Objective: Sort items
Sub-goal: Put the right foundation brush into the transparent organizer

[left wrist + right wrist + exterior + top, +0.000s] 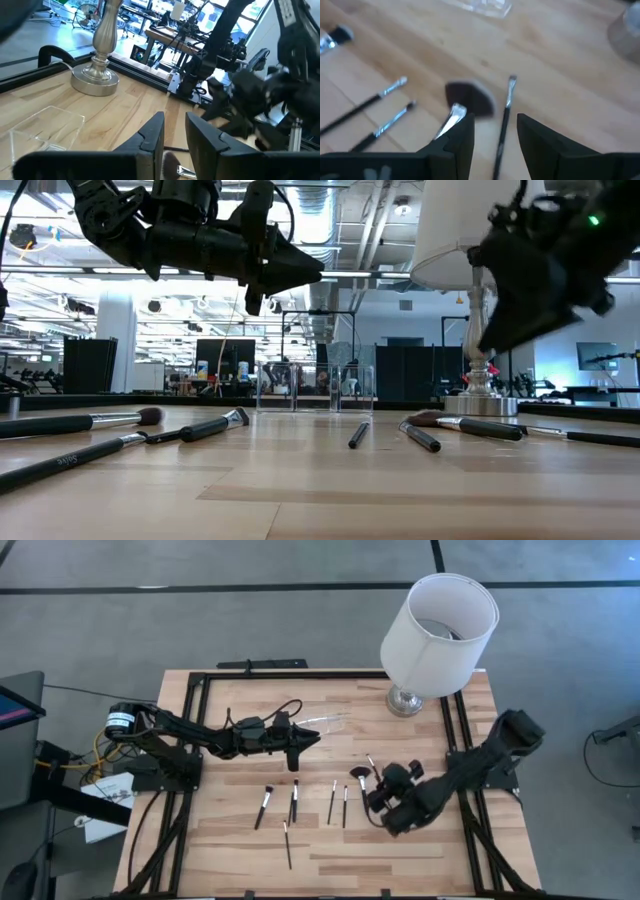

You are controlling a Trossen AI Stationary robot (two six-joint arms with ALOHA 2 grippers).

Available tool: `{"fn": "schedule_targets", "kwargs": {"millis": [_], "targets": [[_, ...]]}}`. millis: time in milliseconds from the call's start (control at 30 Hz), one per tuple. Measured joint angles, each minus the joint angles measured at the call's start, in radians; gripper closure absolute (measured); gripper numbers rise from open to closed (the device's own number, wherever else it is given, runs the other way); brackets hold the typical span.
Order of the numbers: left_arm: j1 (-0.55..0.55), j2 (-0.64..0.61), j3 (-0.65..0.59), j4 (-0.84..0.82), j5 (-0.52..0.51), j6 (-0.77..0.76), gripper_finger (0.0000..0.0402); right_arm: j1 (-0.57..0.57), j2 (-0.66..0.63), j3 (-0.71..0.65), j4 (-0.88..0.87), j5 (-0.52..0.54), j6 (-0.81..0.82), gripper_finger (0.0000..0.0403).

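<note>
Brushes (291, 808): loose row across the table's (420, 850) middle, none sorted yet.

Right gripper (495, 131): I held it parted, empty, over the fluffy brush (468, 97) and a slim brush (506, 117); next it needed lowering onto one handle.

Left gripper (174, 136): waiting beyond the row near the clear container (45, 127), apparently slightly parted, empty.

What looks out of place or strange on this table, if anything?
A tall lamp with a white shade stands at the table's far right corner, an odd neighbour for makeup brushes, which lie scattered at differing angles, not lined up. A clear plastic container sits empty near the far edge. Nothing looks spilled or broken.
</note>
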Motion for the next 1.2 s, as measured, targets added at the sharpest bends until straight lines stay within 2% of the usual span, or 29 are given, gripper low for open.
{"fn": "schedule_targets", "kwargs": {"millis": [200,333,533,600,700,833,933,1000,1067,1133,1200], "targets": [[0.0,0.0,0.0,0.0,0.0,0.0,0.0325,0.05,0.128,-0.001,-0.007,0.002,0.151,0.0262],[0.0,0.0,0.0,0.0,0.0,0.0,0.0325,0.078,0.131,-0.008,-0.05,0.006,0.228,0.0262],[0.0,0.0,0.0,0.001,0.0,0.0,0.0325,0.131,-0.056,-0.015,-0.259,0.029,0.226,0.0266],[0.0,0.0,0.0,0.001,0.0,0.0,0.0325,0.151,-0.135,-0.042,-0.256,0.107,0.217,0.0268],[0.0,0.001,0.0,0.005,0.0,0.0,0.0325,0.184,-0.231,-0.178,-0.09,0.268,0.205,0.027],[0.0,0.001,0.0,0.005,0.0,0.0,0.0325,0.182,-0.298,-0.409,0.244,0.281,0.186,0.0271],[0.0,0.001,0.0,0.006,0.0,0.0,0.0325,0.149,-0.296,-0.511,0.602,0.273,-0.012,0.0271],[0.0,0.001,0.0,0.007,0.0,0.0,0.0325,0.119,-0.269,-0.529,0.794,0.255,-0.221,0.0271],[0.0,0.001,0.0,0.007,0.0,0.0,0.0325,0.089,-0.238,-0.528,0.904,0.254,-0.376,0.0271],[0.0,0.001,0.0,0.007,0.0,0.0,0.0325,0.055,-0.201,-0.513,0.942,0.253,-0.461,0.0271],[0.0,0.001,0.0,0.008,0.0,0.0,0.0325,0.026,-0.164,-0.505,0.941,0.252,-0.472,0.0271]]}}
